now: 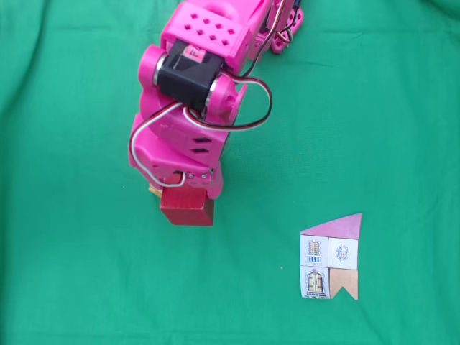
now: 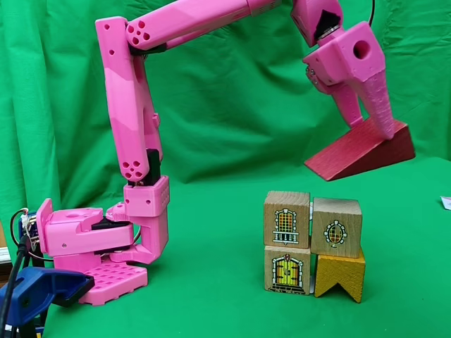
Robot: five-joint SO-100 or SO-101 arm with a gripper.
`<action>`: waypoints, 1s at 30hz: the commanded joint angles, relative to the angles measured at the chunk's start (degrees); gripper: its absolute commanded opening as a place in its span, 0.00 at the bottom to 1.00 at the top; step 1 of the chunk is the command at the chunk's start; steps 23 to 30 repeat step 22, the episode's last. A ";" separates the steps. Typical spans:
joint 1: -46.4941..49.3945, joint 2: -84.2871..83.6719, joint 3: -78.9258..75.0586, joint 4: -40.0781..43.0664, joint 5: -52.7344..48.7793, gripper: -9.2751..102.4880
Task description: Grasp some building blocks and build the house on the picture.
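Observation:
In a fixed view from the side, my pink gripper [image 2: 372, 130] is shut on a dark-red wedge block [image 2: 361, 151]. It holds the block tilted in the air, above and apart from a stack. The stack has two tan window cubes [image 2: 287, 220] [image 2: 337, 227] on top, with a tan door cube [image 2: 287, 271] and a yellow notched block [image 2: 340, 276] below. In a fixed view from above, the gripper [image 1: 183, 188] and the red block [image 1: 187, 207] cover the stack, and a tan sliver [image 1: 153, 190] peeks out. The picture [image 1: 330, 257] of the house lies flat to the lower right.
Green cloth [image 1: 72, 273] covers the table and the backdrop. The arm's base [image 2: 91, 253] stands at the left in a fixed view, with a blue clamp [image 2: 35, 289] and cables beside it. A white paper edge [image 2: 446, 203] shows at the far right.

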 commanded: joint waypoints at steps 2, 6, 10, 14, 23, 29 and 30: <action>0.18 3.52 -1.85 2.11 1.32 0.28; -1.67 3.60 -1.85 2.37 7.38 0.28; -3.52 4.39 -1.58 2.37 12.66 0.28; -3.78 4.48 -1.41 2.46 15.29 0.28; -3.34 4.39 -1.32 2.55 16.26 0.28; -3.34 4.39 -1.32 2.55 16.26 0.28; -3.34 4.39 -1.32 2.55 16.26 0.28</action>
